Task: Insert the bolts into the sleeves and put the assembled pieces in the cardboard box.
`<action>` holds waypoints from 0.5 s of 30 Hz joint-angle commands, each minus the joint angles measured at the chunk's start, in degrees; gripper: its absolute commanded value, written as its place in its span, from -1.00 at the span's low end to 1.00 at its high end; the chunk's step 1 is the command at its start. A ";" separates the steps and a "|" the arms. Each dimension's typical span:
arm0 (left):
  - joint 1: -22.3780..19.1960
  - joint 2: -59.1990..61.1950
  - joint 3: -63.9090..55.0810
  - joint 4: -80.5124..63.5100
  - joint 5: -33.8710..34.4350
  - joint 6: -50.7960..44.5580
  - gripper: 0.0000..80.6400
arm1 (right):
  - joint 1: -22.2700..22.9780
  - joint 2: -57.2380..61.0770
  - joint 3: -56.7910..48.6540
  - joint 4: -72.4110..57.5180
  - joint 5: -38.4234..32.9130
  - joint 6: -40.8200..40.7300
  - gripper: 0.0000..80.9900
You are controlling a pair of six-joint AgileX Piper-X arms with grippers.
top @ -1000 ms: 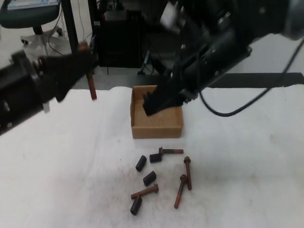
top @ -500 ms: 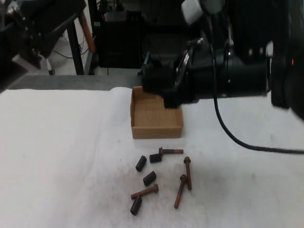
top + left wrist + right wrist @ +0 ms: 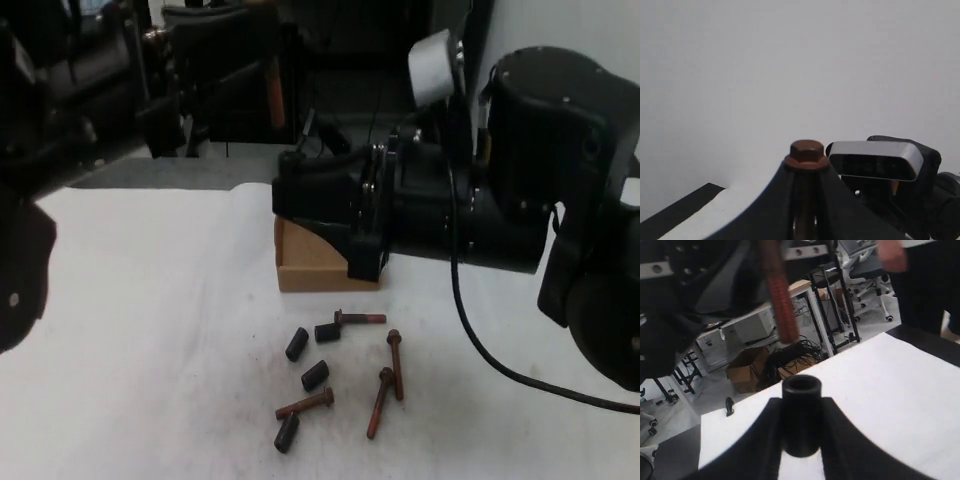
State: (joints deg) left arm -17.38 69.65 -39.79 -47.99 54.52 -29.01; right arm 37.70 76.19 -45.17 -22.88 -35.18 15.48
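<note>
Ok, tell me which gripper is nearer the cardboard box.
Right. The right gripper, holding a sleeve, hangs over the back rim of the cardboard box; the left gripper, holding a bolt, sits higher and farther back.

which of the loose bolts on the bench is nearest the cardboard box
The bolt lying sideways just in front of the cardboard box, beside a black sleeve. The other three bolts lie nearer the camera.
</note>
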 commanded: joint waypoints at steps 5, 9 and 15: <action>-0.30 -0.12 -1.04 -0.91 -0.01 2.03 -1.00 | -0.16 -0.30 -0.09 -9.45 -1.17 4.50 -0.98; -0.30 -0.12 -1.04 -0.91 -0.01 2.03 -1.00 | -0.23 -0.30 -0.09 -9.30 -1.17 4.29 -0.98; -0.30 -0.12 -1.04 -0.91 -0.01 2.03 -1.00 | -0.23 -0.30 -0.09 -8.81 -1.17 4.26 -0.98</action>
State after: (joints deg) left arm -17.38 69.65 -40.21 -47.99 54.34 -27.40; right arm 37.70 76.19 -45.10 -31.03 -36.03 19.55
